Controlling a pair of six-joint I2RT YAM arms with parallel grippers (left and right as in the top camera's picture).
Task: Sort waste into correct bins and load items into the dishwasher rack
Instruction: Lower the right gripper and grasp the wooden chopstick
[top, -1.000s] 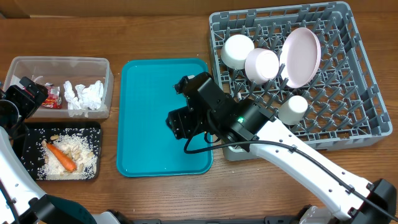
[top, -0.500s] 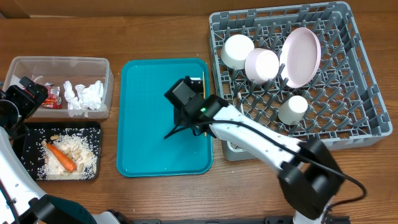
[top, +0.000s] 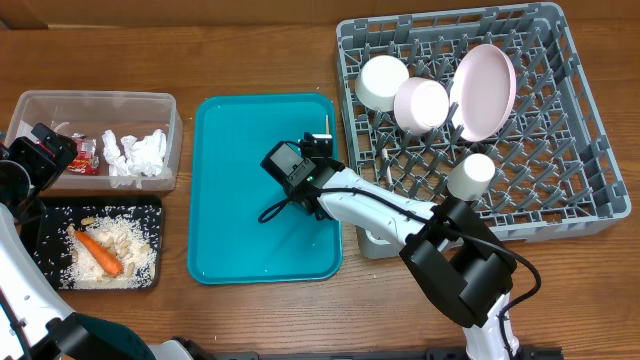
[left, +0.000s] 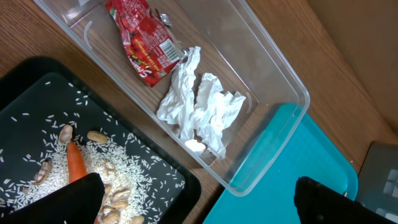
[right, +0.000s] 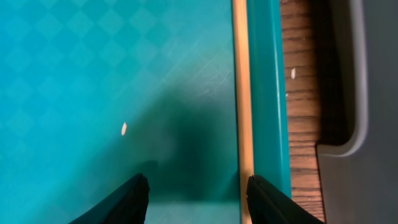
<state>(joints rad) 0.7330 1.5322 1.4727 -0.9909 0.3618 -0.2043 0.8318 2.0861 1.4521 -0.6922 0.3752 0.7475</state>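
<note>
Against a second ago, the right arm has swung round. Then it stretched in from the lower right with its wrist over the middle of the teal plastic tray (top: 230, 200); now it folds tightly, and the right claw (right: 196, 190) sits by the tray's right-hand wall. The left arm and the racked dishes have not moved

The right claw's two dark fingers are spread. A thin wooden chopstick (right: 242, 93) lies flat between them, just beside the finger nearer the rim, and is not pinched. It runs straight along the foot of the raised wall. The tray floor has a faint chequered texture and carries a single rice grain (right: 124, 129). Past the wall are the grained wooden table (right: 305, 124) and a smooth corner of the grey plastic lattice rack (top: 600, 180), which holds a white bowl (top: 383, 82), a pale pink bowl, a pink round plate (top: 483, 90) on edge and a small white cup (top: 470, 173)

The left claw (left: 196, 196) is spread wide, holding nothing. A clear plastic rectangular tub (left: 292, 93) contains a glossy red snack wrapper (left: 146, 40) and a crumpled white tissue (left: 199, 109). The shallow black rectangular tray (left: 37, 81) beside it holds an orange carrot (left: 76, 165) among loose white rice (left: 37, 180)
</note>
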